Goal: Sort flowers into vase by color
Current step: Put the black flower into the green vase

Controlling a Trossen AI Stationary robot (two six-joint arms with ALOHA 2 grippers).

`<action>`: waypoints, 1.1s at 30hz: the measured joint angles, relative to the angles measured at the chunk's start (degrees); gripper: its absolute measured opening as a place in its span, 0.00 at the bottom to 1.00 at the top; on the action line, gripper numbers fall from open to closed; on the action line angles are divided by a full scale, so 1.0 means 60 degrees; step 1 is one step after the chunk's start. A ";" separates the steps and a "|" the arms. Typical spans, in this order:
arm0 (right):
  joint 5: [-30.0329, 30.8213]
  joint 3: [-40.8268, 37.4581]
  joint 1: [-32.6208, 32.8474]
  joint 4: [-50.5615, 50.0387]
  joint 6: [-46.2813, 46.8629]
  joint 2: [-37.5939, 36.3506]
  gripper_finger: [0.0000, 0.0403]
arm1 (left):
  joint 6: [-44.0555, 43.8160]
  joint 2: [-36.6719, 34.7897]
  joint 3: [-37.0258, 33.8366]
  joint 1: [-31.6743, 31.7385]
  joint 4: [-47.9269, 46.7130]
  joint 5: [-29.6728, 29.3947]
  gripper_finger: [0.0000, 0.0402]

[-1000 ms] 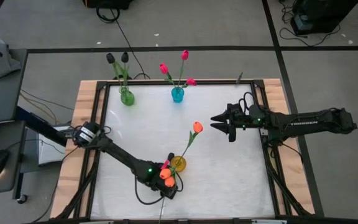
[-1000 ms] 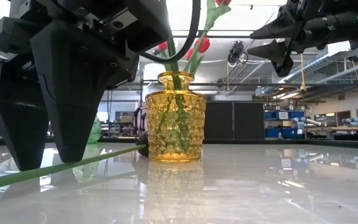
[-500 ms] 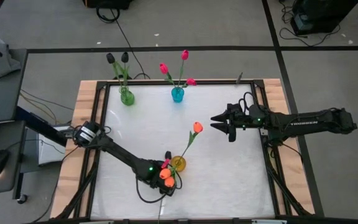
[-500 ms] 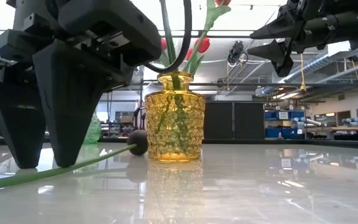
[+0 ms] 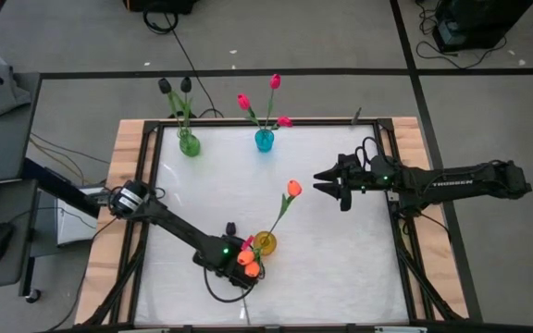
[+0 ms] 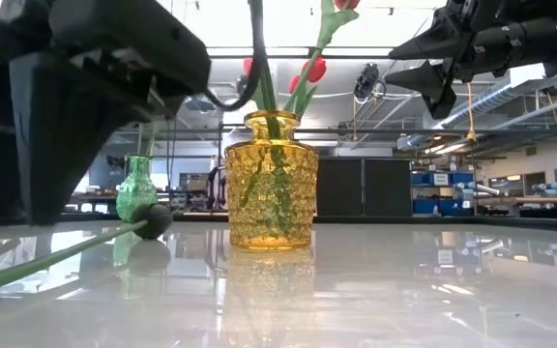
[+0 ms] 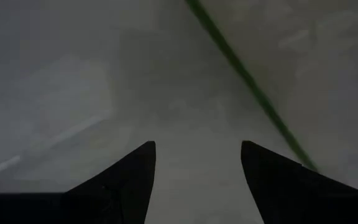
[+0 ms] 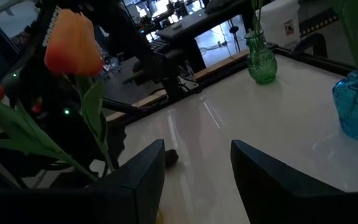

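A black tulip lies flat on the table, its bud left of the yellow vase and its green stem running toward the near edge. My left gripper hangs open over that stem, pointing down, just left of the vase. The stem runs outside the gap between the fingers, past one finger. Orange tulips stand in the yellow vase. My right gripper waits open and level at mid right, holding nothing. My left gripper has the black tulip's stem passing beside one finger's outer edge. I cannot tell whether that finger touches it. The stem lies on the table.
At the far edge a green vase holds two black tulips, and a blue vase holds pink-red ones. Two orange buds lean over my left gripper. White table lies bare between the vases.
My left gripper has risen a little, tipped, and shifted toward the table's left. The black tulip has stayed flat on the table, but its bud end has swung out from beside the yellow vase toward the table's left.
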 joint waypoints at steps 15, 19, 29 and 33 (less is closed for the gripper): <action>0.0000 0.0000 0.0003 0.0123 0.0000 0.0000 0.48 | 0.0008 0.0079 0.0469 0.0323 0.0067 -0.0670 0.60; 0.0000 0.0000 0.0000 0.0141 0.0002 0.0000 0.48 | 0.0090 0.0205 0.0466 0.0412 0.0104 -0.0710 0.60; 0.0000 0.0000 0.0000 0.0266 0.0001 0.0007 0.48 | -0.0038 0.0540 0.0477 0.0393 0.0349 -0.0664 0.60; 0.0003 0.0000 0.0000 0.0341 0.0000 0.0015 0.48 | -0.0034 0.0568 0.0479 0.0375 0.0361 -0.0625 0.60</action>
